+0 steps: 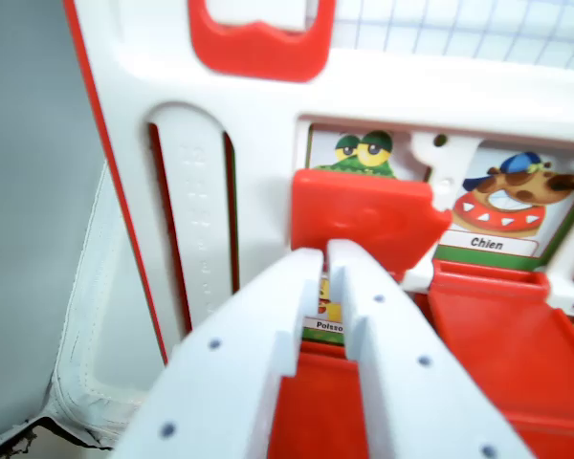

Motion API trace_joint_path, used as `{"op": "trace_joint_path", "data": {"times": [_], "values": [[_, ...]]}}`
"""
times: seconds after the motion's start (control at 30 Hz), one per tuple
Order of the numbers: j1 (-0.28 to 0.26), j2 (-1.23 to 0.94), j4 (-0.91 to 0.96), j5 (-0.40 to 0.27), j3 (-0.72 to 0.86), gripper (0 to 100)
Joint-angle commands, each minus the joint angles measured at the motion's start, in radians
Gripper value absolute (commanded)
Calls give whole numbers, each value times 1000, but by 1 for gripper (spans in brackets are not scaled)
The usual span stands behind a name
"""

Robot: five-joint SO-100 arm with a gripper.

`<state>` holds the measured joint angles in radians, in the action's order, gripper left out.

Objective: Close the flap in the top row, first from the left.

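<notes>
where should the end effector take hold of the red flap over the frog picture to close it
Best at the red flap along its top free edge, coming from below and in front, above where the end effector already sits. The flap covers only the lower part of the frog picture, so its upper edge is exposed; a push upward there likely beats a pinch.

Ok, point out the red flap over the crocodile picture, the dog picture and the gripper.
Red plastic flap [364, 215]: wrist view, middle of its face.
Dog picture labelled Chien [505, 206]: wrist view, on the collar.
White gripper [325, 256]: wrist view, between its fingertips.
</notes>
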<state>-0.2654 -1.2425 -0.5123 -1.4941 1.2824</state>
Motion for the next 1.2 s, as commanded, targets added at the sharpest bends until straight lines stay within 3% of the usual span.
{"op": "trace_joint_path", "data": {"times": [0.0,0.37,0.7,0.77,0.9,1.17], "values": [[11,-23,52,-21,-130,0],[18,-34,48,-29,-152,0],[14,-301,-72,-3,-29,0],[23,-367,-91,-20,-2,0],[44,-497,-115,-117,81,0],[124,-733,-318,-80,204,0]]}}
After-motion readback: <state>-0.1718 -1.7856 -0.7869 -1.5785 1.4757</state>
